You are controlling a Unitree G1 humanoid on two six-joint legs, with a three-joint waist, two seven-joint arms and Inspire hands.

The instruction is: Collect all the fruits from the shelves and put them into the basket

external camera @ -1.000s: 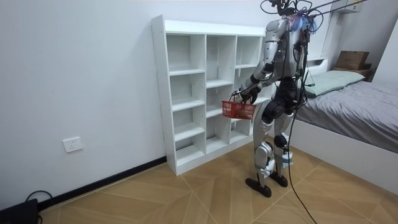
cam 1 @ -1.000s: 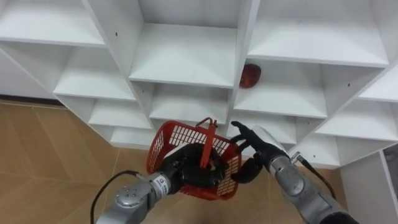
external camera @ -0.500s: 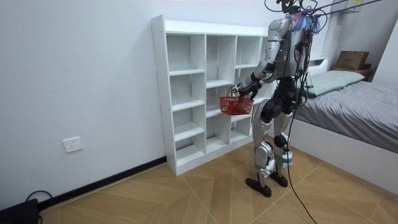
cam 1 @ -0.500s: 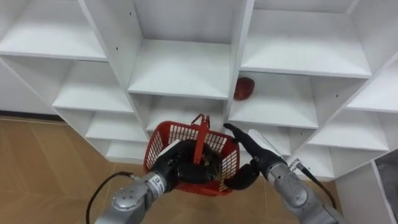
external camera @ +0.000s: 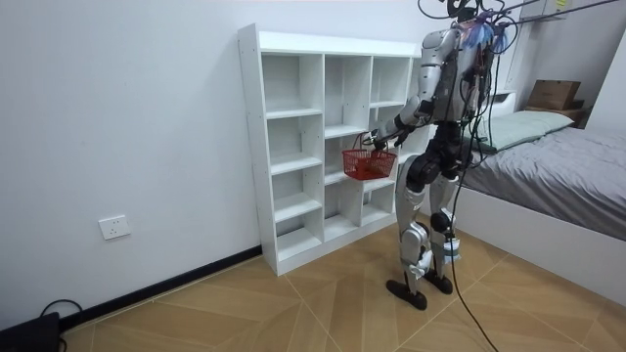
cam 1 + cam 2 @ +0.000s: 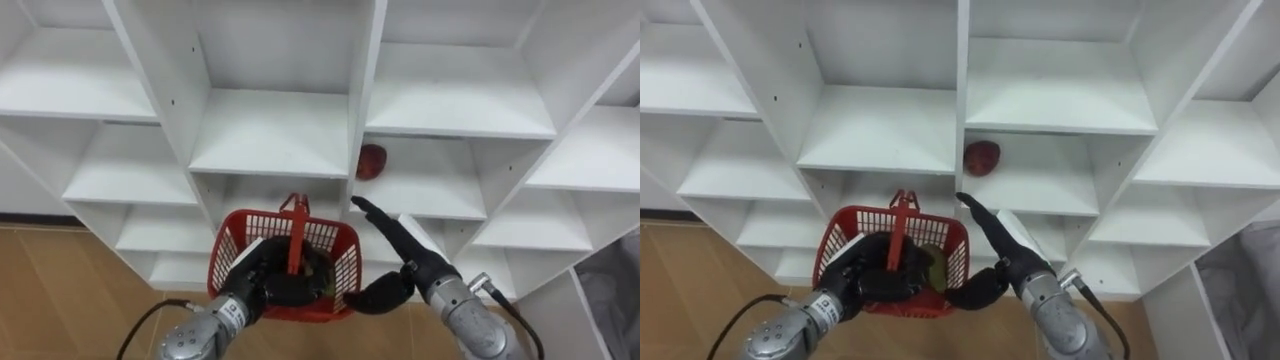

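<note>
A dark red fruit (image 6: 371,160) lies at the left end of a middle compartment of the white closet (image 6: 275,150), close to its divider. Below it my left hand (image 6: 262,287) is shut on the handle of a red mesh basket (image 6: 240,250), held before the shelves; something greenish (image 6: 933,264) lies inside. My right hand (image 6: 398,246) is open just right of the basket, its straight fingers pointing up toward the fruit but a little short of it. In the room view I stand upright facing the closet (image 5: 293,147), the basket (image 5: 369,164) at waist height.
The closet's other compartments are bare, with upright dividers between them. Wooden floor (image 6: 60,290) lies below at the left. In the room view a bed (image 5: 567,186) stands just behind me at the right, and a wall socket (image 5: 114,227) is at the left.
The basket has risen and come closer to the shelves. My right hand has reached up toward the fruit's compartment. The eye view has shifted upward.
</note>
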